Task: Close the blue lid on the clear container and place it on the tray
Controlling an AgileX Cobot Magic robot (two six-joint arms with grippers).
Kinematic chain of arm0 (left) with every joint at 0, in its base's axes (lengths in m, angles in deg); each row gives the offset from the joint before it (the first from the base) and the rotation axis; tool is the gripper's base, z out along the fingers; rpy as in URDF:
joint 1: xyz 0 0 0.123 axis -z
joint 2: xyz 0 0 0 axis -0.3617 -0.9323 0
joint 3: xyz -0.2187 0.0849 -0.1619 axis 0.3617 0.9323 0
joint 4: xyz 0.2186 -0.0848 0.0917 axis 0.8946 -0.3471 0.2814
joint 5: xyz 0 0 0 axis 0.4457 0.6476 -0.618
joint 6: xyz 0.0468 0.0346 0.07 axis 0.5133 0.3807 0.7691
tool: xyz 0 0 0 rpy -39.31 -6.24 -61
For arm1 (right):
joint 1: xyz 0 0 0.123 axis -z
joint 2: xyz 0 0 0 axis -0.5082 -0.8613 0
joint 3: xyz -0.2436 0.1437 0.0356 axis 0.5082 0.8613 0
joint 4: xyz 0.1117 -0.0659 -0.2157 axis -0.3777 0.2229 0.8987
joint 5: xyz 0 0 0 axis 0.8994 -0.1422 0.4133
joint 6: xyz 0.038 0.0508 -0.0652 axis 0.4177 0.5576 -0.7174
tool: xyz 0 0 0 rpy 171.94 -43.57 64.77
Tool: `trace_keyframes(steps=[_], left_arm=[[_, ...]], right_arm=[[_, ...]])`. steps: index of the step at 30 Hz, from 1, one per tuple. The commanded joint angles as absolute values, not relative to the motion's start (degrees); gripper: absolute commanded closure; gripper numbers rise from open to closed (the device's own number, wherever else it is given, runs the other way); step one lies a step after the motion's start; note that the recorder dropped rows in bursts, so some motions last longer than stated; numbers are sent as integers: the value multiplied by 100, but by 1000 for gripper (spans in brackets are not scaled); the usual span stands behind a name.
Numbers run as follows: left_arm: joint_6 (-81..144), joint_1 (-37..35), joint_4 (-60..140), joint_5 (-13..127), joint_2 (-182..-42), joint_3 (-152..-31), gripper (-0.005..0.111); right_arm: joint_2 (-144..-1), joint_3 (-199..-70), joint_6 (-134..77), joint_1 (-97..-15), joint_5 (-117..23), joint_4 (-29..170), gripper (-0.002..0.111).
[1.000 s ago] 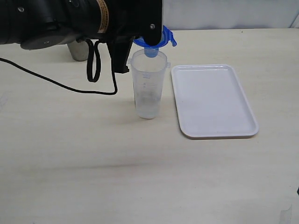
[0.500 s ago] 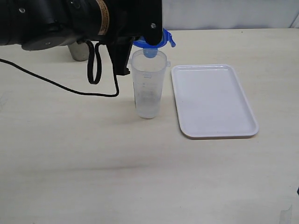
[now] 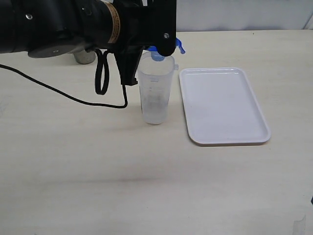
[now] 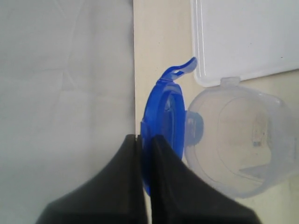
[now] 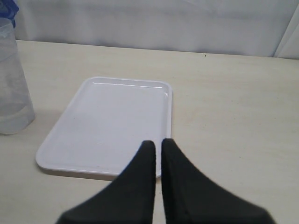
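Note:
The clear container [image 3: 155, 93] stands upright on the table just left of the white tray [image 3: 222, 105]. My left gripper [image 4: 145, 137] is shut on the blue lid [image 4: 164, 116], held on edge at the far rim of the container's mouth [image 4: 243, 144]. In the exterior view only a flap of the lid [image 3: 178, 45] and a blue bit inside the rim show past the black arm. My right gripper [image 5: 158, 142] is shut with nothing in it, hovering near the tray's [image 5: 107, 123] near edge. The container [image 5: 11, 79] shows at that view's edge.
A grey metal cup [image 3: 84, 56] stands behind the left arm at the back. A black cable loop [image 3: 101, 73] hangs from that arm down to the table left of the container. A pale backdrop borders the table's far edge.
The left arm has shifted right and lower; the blue lid has sunk toward the container's mouth and is more hidden behind the gripper. Container and tray have not moved.

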State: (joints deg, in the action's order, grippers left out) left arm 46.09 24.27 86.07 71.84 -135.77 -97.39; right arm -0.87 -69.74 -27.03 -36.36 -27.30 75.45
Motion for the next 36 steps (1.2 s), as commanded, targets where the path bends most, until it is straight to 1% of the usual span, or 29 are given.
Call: trace_keyframes(steps=[1,13,21,26,36], left_arm=[[4535,2601,8668,7187,-13536,-9749,107],[4535,2615,8586,7598,-13536,-9749,107],[4535,2877,8592,7837,-13536,-9749,107],[4535,2877,8544,8121,-13536,-9749,107],[4535,2877,7979,8227,-13536,-9749,107]], right_arm=[[-61,-6959,-2736,-3602,-2745,7543,104],[-61,-6959,-2736,-3602,-2745,7543,104],[-61,-6959,-2736,-3602,-2745,7543,104],[-61,-6959,-2736,-3602,-2745,7543,104],[-61,-6959,-2736,-3602,-2745,7543,104]])
